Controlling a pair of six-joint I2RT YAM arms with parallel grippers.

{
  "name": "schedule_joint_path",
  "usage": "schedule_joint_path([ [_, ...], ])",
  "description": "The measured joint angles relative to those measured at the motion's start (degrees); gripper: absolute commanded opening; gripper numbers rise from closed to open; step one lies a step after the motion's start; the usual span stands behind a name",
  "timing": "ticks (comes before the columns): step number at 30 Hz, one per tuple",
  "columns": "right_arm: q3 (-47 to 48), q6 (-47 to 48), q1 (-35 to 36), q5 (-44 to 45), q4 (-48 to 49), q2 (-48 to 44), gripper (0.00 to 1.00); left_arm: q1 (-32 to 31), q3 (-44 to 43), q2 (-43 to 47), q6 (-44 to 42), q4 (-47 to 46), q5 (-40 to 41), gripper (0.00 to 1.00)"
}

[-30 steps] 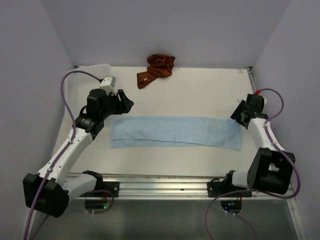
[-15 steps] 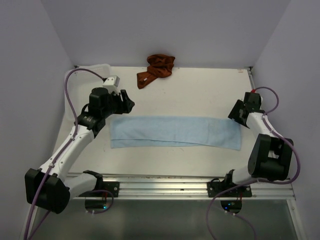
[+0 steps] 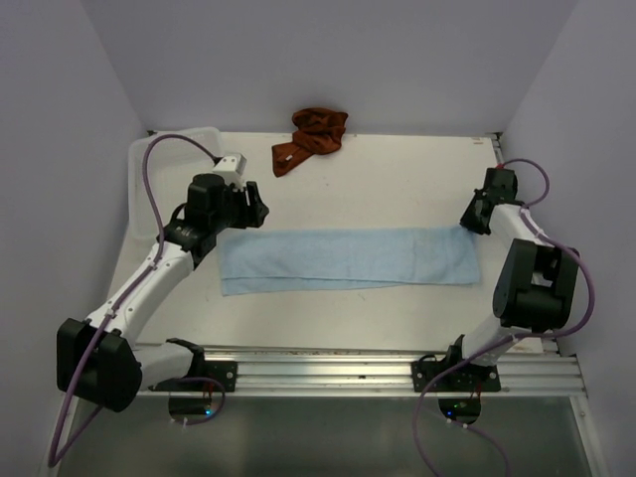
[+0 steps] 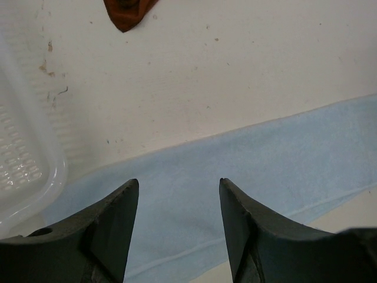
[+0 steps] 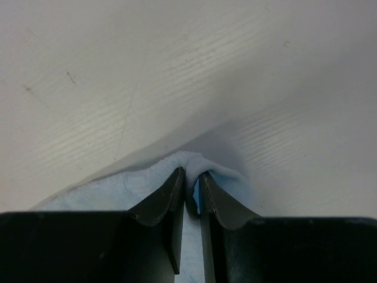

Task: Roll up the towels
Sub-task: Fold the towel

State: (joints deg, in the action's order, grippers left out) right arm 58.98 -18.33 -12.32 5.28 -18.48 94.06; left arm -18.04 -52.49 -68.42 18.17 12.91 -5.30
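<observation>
- Since a second ago, the right claw (image 3: 467, 221) has been carried from beside the right end of the blue towel (image 3: 348, 258) up to that towel's far right corner. The left claw (image 3: 253, 207) has been lowered slightly.
- From the top camera, the blue towel is seen spread flat as a long strip across the middle of the table (image 3: 397, 174), running left to right between the two arms.
- Also from the top, the rust towel (image 3: 310, 137) is seen crumpled at the far edge of the table, well apart from both claws. A white basket (image 3: 149, 149) is seen at the far left corner, behind the left arm.
- From the left wrist camera, the left claw (image 4: 178, 183) is shown with its jaws spread and nothing between them, hovering above the left end of the blue towel (image 4: 265, 159).
- In the same view, a tip of the rust towel (image 4: 126, 12) is seen at the top edge, and the basket (image 4: 23, 171) is seen at the left, just beside the blue cloth.
- From the right wrist camera, the right claw (image 5: 191, 174) is shown nearly closed, with a raised fold of the blue towel (image 5: 141, 174) pinched between its fingertips.
- There, the cloth is seen bunched up around the fingertips, with bare table (image 5: 177, 71) beyond it.
</observation>
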Motion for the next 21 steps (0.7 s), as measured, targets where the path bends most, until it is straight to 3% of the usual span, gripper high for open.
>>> schedule_joint_path([
  [7,12.76,-2.51,0.0,-0.37,-7.3,3.04,0.17,-0.42,0.0,-0.59,-1.01,0.07,1.57,0.62],
  [10,16.61,-3.85,0.0,-0.42,-9.97,5.57,0.31,-1.11,0.0,-0.59,-1.44,0.09,2.21,0.62],
  [13,17.88,-4.9,-0.02,-1.81,-11.08,7.78,0.67,-1.55,0.0,-0.59,-1.55,0.11,2.62,0.62],
  [17,17.92,-5.25,-0.02,-2.89,-11.85,9.31,0.73,-1.73,0.0,-0.59,-1.84,0.11,3.02,0.62],
  [21,17.79,-4.7,-0.02,-2.27,-11.63,9.22,0.74,-2.29,0.0,-0.59,-1.99,0.11,3.3,0.63],
])
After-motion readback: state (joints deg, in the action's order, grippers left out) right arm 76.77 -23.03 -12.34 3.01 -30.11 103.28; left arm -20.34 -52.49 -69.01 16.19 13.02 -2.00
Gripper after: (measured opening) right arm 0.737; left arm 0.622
